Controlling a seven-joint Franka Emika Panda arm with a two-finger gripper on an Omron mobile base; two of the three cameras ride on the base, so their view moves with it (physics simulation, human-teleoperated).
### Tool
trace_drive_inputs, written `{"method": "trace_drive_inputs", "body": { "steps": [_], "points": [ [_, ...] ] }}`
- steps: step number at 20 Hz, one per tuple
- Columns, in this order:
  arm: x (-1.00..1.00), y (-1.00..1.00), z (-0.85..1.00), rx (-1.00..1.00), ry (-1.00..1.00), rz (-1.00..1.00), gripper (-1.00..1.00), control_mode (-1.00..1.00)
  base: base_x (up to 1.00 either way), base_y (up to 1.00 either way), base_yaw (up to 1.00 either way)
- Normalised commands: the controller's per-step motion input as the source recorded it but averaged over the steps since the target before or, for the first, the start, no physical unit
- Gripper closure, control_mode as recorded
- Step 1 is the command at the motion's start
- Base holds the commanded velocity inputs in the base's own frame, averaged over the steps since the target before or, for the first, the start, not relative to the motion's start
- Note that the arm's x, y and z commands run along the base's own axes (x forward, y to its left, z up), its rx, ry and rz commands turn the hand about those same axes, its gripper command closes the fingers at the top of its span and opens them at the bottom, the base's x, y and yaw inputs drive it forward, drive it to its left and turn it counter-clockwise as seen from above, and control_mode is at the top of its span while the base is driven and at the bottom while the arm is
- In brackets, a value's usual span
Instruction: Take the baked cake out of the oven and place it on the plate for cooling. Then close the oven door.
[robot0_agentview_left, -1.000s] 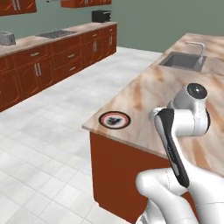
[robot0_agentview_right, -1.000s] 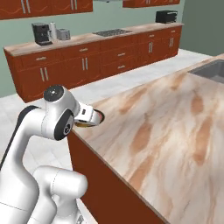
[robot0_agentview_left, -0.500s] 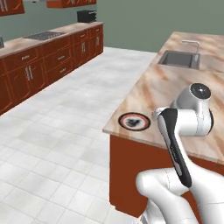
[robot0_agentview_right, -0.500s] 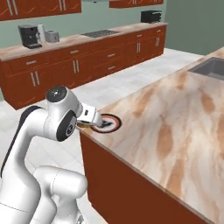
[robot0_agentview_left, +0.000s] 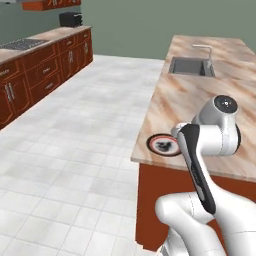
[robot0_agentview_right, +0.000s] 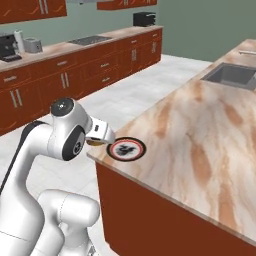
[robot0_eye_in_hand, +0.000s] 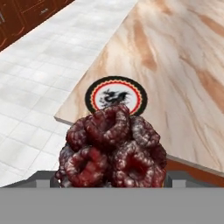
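Gripper (robot0_eye_in_hand: 113, 186) held the baked cake (robot0_eye_in_hand: 113, 151), a lumpy dark red mass, w/ jaws spread wide around it. Cake hung near the counter (robot0_eye_in_hand: 175, 65) corner, just short of the plate (robot0_eye_in_hand: 116, 97), a round dish w/ red rim, set at the counter edge.

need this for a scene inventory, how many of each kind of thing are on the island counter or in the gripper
plate: 1
baked cake, in the gripper: 1
sink: 1
faucet: 1
total: 4
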Motion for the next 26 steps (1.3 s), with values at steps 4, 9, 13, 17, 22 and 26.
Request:
{"method": "trace_drive_inputs", "body": {
  "steps": [4,9,13,17,22,26],
  "points": [
    [0.00,0.00,0.00,0.00,0.00,0.00,1.00,1.00,0.28,0.23,-0.33],
    [0.00,0.00,0.00,0.00,0.00,0.00,1.00,1.00,0.39,0.15,-0.25],
    [0.47,0.46,0.00,-0.01,0.00,-0.13,1.00,-1.00,0.00,0.00,0.00],
    [0.43,0.54,-0.09,-0.02,0.02,-0.10,1.00,-1.00,0.00,0.00,0.00],
    [0.36,0.11,-0.25,0.00,0.01,-0.05,1.00,-1.00,0.00,0.00,0.00],
    [0.33,-0.01,-0.48,0.00,0.00,-0.01,1.00,-1.00,0.00,0.00,0.00]
  ]
}}
